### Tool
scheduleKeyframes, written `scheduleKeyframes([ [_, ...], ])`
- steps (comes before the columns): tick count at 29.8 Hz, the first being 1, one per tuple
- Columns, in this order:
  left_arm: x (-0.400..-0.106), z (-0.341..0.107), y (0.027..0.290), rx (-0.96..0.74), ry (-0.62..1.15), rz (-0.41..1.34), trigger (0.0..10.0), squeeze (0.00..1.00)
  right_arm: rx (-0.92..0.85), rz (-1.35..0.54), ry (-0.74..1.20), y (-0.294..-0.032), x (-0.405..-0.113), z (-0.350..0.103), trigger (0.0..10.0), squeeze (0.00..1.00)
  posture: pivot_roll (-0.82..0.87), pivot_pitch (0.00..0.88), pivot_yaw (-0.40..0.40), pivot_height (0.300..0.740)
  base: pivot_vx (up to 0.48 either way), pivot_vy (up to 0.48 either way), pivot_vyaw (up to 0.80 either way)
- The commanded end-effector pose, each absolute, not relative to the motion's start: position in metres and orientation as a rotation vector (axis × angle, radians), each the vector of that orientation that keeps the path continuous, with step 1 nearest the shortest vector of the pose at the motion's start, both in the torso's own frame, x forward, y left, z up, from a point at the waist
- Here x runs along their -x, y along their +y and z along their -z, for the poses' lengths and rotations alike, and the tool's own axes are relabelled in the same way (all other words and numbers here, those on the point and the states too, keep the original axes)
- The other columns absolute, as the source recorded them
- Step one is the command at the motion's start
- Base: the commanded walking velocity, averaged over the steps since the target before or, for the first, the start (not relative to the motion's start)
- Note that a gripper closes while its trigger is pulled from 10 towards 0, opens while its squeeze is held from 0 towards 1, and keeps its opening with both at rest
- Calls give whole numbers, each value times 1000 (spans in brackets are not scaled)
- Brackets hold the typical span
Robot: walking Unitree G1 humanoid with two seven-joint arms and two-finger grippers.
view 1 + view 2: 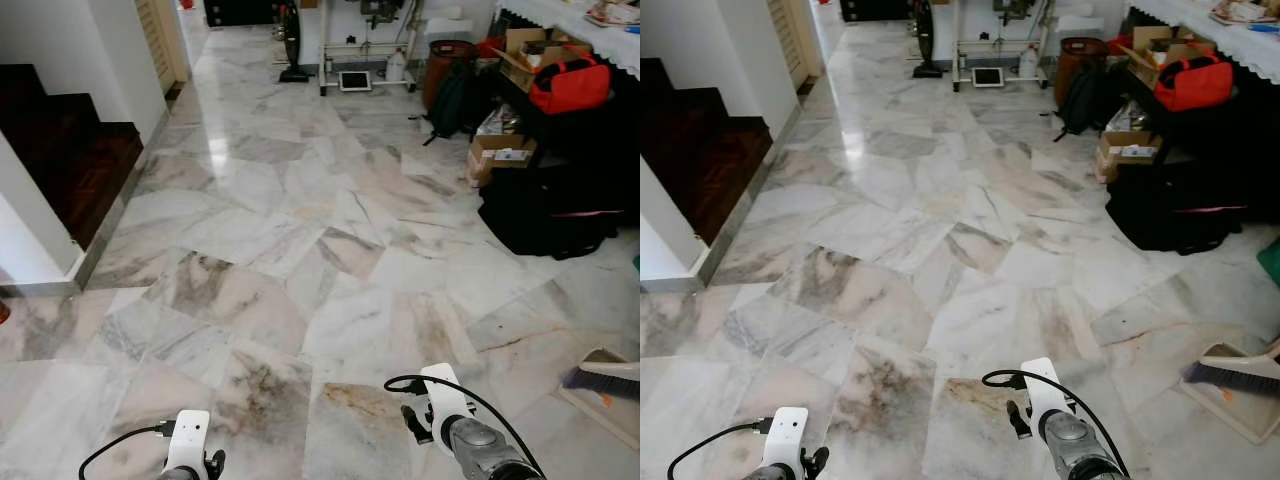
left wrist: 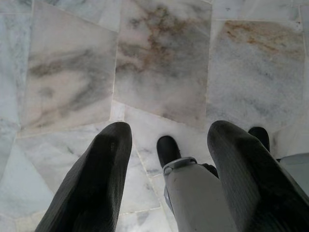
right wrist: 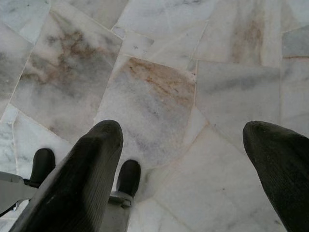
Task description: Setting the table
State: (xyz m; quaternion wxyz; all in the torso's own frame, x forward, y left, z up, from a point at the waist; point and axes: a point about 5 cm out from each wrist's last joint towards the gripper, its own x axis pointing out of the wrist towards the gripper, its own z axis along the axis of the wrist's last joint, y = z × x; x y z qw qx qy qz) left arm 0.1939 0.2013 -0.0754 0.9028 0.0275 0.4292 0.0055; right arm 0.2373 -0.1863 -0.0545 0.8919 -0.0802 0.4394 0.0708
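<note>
Over the marble floor (image 1: 330, 250), both arms hung low at the near edge of the head views, the left tool (image 2: 164, 174) and the right tool (image 3: 193, 169) each pointing down at bare veined slabs with fingers apart and nothing between them. No tableware could be made out near either tool. Far off at the room's right side, well apart from both tools, stood a table (image 1: 560, 20) under a white cloth, with a red bag (image 1: 570, 82) and cardboard boxes (image 1: 500, 150) beneath and beside it, and a black bag (image 1: 550, 215) on the floor. A brush and dustpan (image 1: 605, 385) lay near the right arm. Dark wooden stairs (image 1: 70, 150) rose at the left.
</note>
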Motion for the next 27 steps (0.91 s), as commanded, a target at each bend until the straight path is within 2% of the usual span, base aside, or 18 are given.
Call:
scheduleKeyframes([
  [1, -195, 75, 203, -53, 882, -24, 10000, 0, 178, -161, 914, -185, -240, 53, 10000, 0, -4, 0, -10, 740, 0, 0, -563],
  [10, -195, 75, 203, -36, 887, -34, 10000, 0, 180, -158, 915, -186, -241, 52, 10000, 0, -2, 0, -10, 740, 0, 0, -558],
  [14, -195, 75, 203, -42, 890, -37, 10000, 0, 182, -160, 916, -186, -241, 52, 10000, 0, -1, 0, -11, 740, 0, 459, -563],
  [27, -196, 74, 203, -54, 885, -30, 10000, 0, 190, -154, 924, -186, -241, 52, 10000, 0, -1, 0, -9, 740, 0, 0, -563],
])
